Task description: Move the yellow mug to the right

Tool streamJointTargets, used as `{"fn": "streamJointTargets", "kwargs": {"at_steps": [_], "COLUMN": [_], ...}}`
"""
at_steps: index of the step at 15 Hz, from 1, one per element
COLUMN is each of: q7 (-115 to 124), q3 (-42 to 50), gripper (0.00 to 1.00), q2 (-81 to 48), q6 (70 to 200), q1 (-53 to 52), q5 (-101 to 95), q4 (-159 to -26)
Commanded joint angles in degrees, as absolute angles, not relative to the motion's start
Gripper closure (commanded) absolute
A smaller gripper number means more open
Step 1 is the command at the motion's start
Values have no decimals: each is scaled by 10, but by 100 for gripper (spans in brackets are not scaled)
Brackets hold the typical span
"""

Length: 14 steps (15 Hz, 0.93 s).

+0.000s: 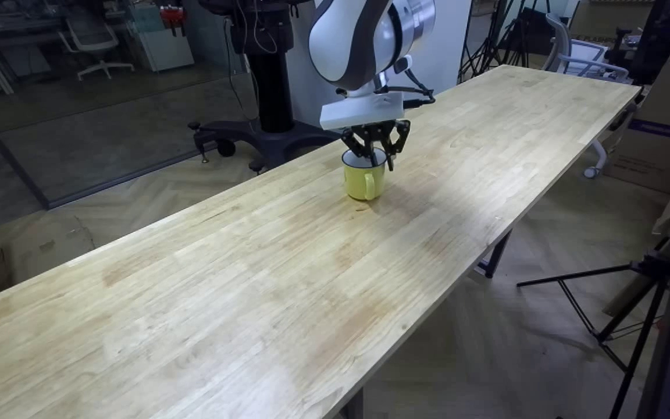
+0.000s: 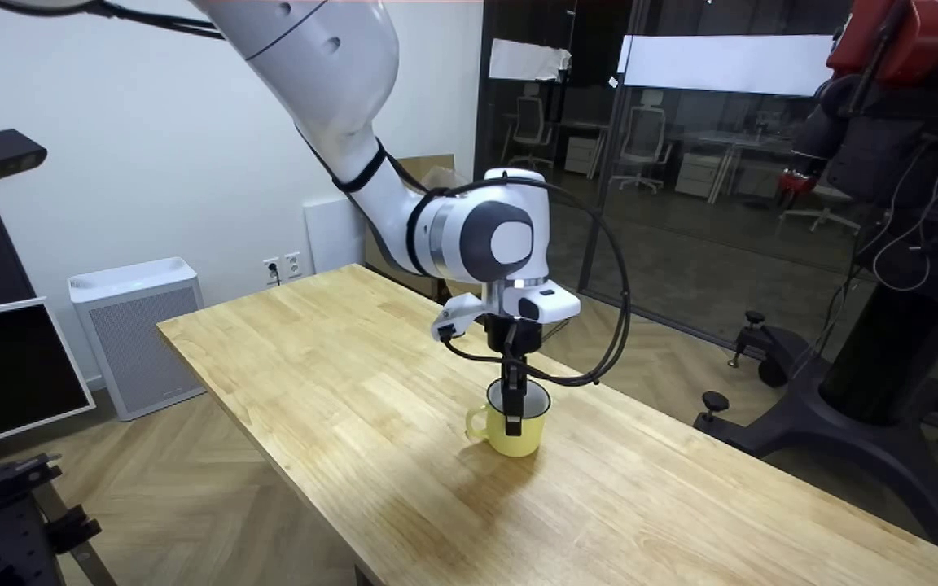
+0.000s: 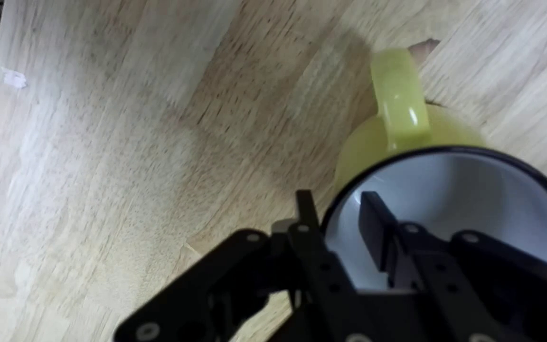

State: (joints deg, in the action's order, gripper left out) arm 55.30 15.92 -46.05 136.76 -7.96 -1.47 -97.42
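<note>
The yellow mug stands upright on the wooden table. It shows in both exterior views point(image 1: 357, 185) point(image 2: 532, 436), with its white inside and dark rim. In the wrist view the mug point(image 3: 449, 185) fills the right side, its handle point(image 3: 400, 97) pointing to the top. My gripper point(image 1: 382, 164) is at the mug's rim, pointing down; it also shows in an exterior view point(image 2: 513, 425). In the wrist view my gripper point(image 3: 338, 202) is partly open and straddles the mug's wall. One finger is inside the mug and the other outside. A gap shows between the inner finger and the wall.
The long wooden table point(image 1: 242, 291) has its far long edge close behind the mug. A dark wheeled stand point(image 1: 277, 128) is on the floor beyond that edge. A black tripod point(image 1: 655, 273) stands off the near edge. A white air purifier point(image 2: 143, 325) is beyond the table's end.
</note>
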Motion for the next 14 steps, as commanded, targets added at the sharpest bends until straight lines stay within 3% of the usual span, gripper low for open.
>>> {"fn": "streamJointTargets", "kwargs": {"at_steps": [1, 6, 10, 14], "q7": [560, 569, 577, 570], "q3": [154, 165, 170, 163], "gripper": [38, 2, 0, 0], "q2": [-452, -435, -419, -410], "q6": [1367, 1375, 1387, 1314], "q1": [-73, -82, -84, -79], "q5": [-24, -40, -49, -49], "q4": [-977, -987, -987, -974]}}
